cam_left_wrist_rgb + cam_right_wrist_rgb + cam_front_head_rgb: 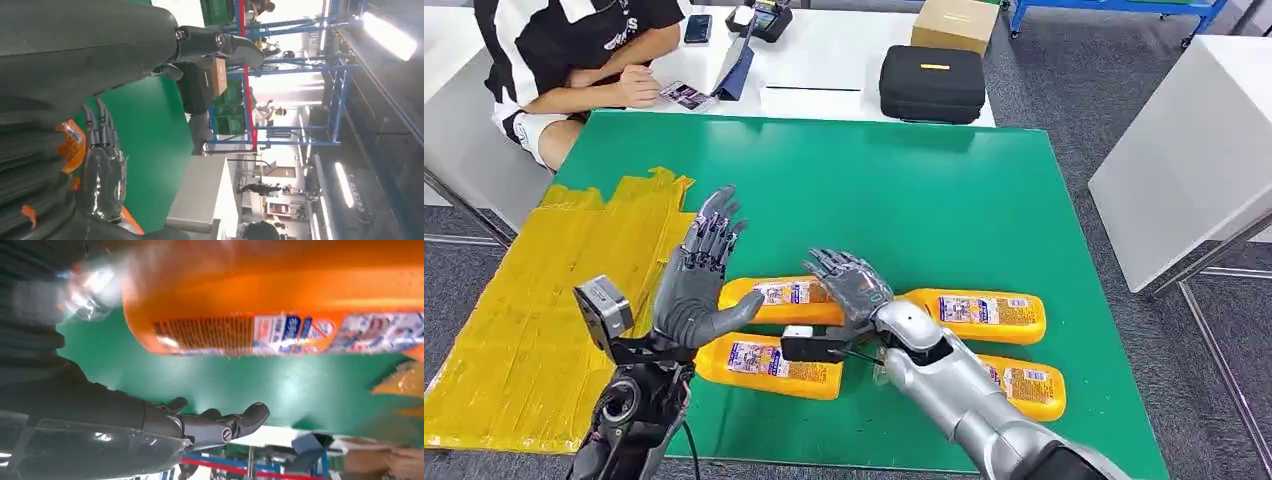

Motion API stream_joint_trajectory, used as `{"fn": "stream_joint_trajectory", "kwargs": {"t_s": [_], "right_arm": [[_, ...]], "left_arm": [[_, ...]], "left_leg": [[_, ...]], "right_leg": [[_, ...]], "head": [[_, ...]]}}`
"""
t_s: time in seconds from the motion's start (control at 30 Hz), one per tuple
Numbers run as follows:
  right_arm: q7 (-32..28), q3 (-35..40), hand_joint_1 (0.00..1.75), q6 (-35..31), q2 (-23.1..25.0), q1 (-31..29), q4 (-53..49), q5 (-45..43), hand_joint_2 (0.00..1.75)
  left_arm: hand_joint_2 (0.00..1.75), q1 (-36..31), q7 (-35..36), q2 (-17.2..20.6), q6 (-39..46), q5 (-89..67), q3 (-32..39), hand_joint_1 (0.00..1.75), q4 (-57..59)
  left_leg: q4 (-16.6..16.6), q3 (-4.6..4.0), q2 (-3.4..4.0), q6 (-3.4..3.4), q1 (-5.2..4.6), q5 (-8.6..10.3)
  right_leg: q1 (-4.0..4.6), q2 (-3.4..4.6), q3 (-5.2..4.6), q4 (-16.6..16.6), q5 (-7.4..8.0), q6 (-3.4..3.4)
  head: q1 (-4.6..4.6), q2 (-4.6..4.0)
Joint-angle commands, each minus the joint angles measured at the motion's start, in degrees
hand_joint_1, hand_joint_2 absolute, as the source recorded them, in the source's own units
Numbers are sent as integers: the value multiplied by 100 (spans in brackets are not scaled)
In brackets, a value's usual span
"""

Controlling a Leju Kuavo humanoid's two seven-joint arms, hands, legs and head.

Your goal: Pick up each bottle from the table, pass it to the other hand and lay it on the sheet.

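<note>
Four orange bottles (786, 296) lie flat on the green table (944, 200). They look smooth, stiff and slippery, so I should grab one around its middle. My right hand (852, 283) hovers over one, fingers spread. My left hand (699, 275) waits open beside the yellow sheet (534, 310).

The green table (984, 190) carries four orange bottles (774, 295) (769, 365) (984, 315) (1024, 385) and one yellow sheet (544, 300), while two robot hands (699, 275) (849, 285) hover and one person (574, 50) sits beyond.
</note>
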Motion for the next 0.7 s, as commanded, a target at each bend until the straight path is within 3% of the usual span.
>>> {"fn": "stream_joint_trajectory", "kwargs": {"t_s": [0.03,0.43,0.47,0.5,0.57,0.6,0.63,0.7], "right_arm": [[23,-34,0,80,40,-201,526,-41,175],[241,-98,5,45,-50,-102,891,80,175],[287,-80,16,21,-64,-100,914,119,175],[374,-40,45,-24,-72,-102,932,179,175],[445,-23,134,-16,-73,-103,983,267,175],[445,-23,133,-16,-73,-103,983,267,175],[471,-22,159,-16,-85,-98,990,288,175],[530,7,166,-30,-106,-92,994,350,175]], "left_arm": [[175,-228,29,7,-26,2,100,0,361],[175,-152,-116,-87,-49,-21,194,0,363],[175,-146,-140,-90,-57,-13,202,0,354],[175,-147,-150,-90,-57,-9,212,0,346],[175,-116,-205,-99,-18,10,231,0,251],[175,-116,-205,-99,-18,10,231,0,251],[175,-88,-232,-86,-13,13,213,0,152],[175,-73,-274,-49,24,-26,163,0,62]], "left_leg": [[-2,17,-7,3,1,-5],[-3,23,-11,4,0,-7],[-2,15,-9,2,2,-4],[-3,26,-11,4,1,-8],[-2,27,-11,4,2,-9],[-3,16,-9,3,1,-4],[0,28,-9,4,1,-11],[1,27,-8,4,2,-12]], "right_leg": [[3,-2,17,-1,-6,-24],[3,-6,24,-2,-9,-26],[4,-5,17,-3,-5,-20],[4,-5,27,-3,-9,-29],[5,-5,28,-2,-10,-31],[3,-5,17,-3,-5,-21],[5,-3,28,-1,-11,-32],[6,-2,27,-1,-11,-32]], "head": [[-2,0],[0,0],[0,0],[0,0],[0,0],[0,0],[0,0],[0,0]]}}
